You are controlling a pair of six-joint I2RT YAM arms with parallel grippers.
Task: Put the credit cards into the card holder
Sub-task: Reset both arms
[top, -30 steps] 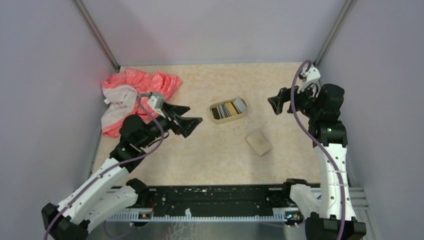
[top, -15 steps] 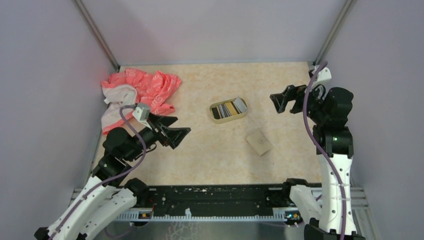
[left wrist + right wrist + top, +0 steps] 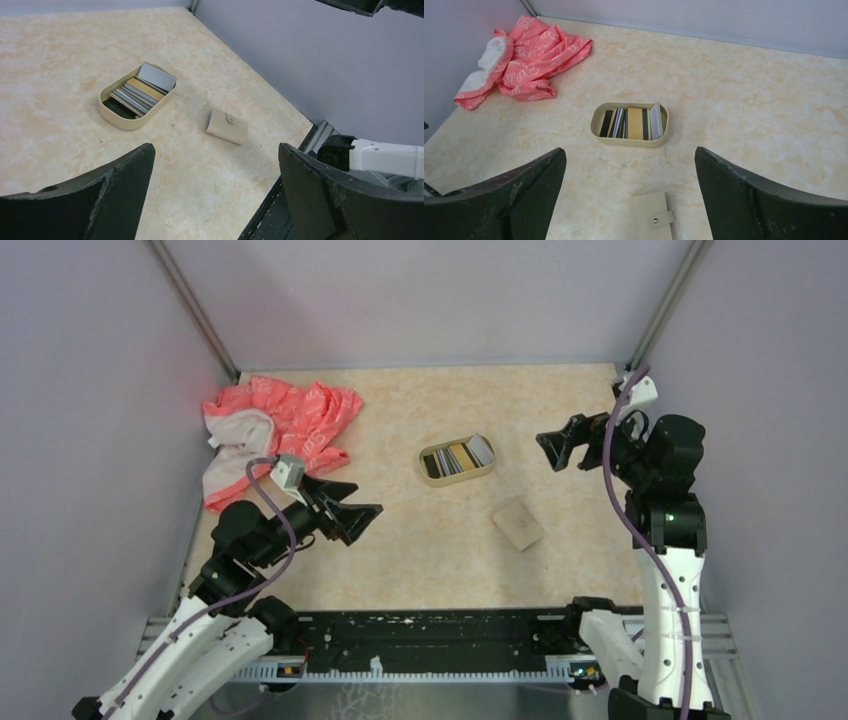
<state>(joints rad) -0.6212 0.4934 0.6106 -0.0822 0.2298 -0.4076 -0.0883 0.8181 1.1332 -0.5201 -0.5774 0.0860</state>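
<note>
While the left gripper (image 3: 362, 498) and right gripper (image 3: 548, 450) hang spread and empty, the tin (image 3: 458, 460) sits between them, at two o'clock from the left and nine o'clock from the right, well apart from both. Its cards (image 3: 636, 124) stand on edge, striped, gold and silvery. A tan wallet (image 3: 517, 524) lies at the tin's five o'clock.

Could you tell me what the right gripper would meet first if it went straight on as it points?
Probably the tin of cards, centred ahead of the open right gripper; the tan wallet lies nearer but lower in view. Depth is unclear.
</note>
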